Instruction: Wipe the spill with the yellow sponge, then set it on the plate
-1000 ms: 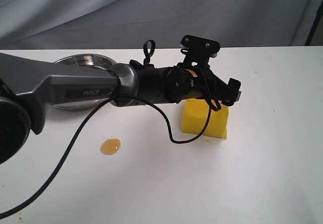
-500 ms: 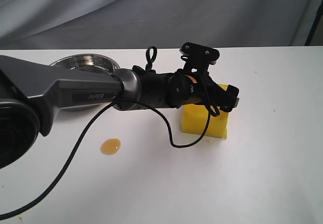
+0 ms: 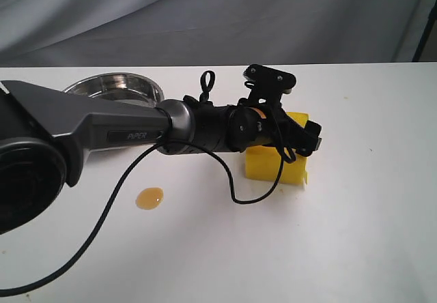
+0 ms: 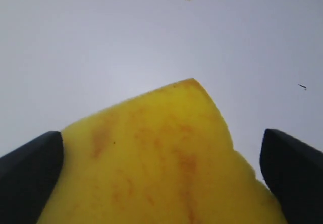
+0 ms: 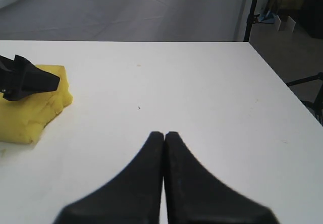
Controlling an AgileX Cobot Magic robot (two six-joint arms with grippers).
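The yellow sponge [image 3: 276, 168] rests on the white table right of centre, and orange-brown stains mark its top face [image 4: 161, 163]. My left gripper [image 3: 308, 136] hovers low over the sponge, open. Its two fingers straddle the block: one finger [image 4: 30, 163] sits against a side, while the other [image 4: 292, 163] stands a little clear. The spill [image 3: 149, 198], a small amber blob, lies on the table well to the left of the sponge. Part of the steel plate [image 3: 147, 86] shows at the back left behind the arm. My right gripper [image 5: 164, 134] is shut and empty, away from the sponge [image 5: 30, 114].
The left arm and its looping black cable [image 3: 235, 190] stretch across the table between the plate and the sponge. The table's right edge [image 5: 282, 82] drops off beside the right gripper. A grey cloth backdrop hangs behind the table.
The left arm has come down slightly toward the table. The gripper stays over the sponge; sponge and spill have not moved.
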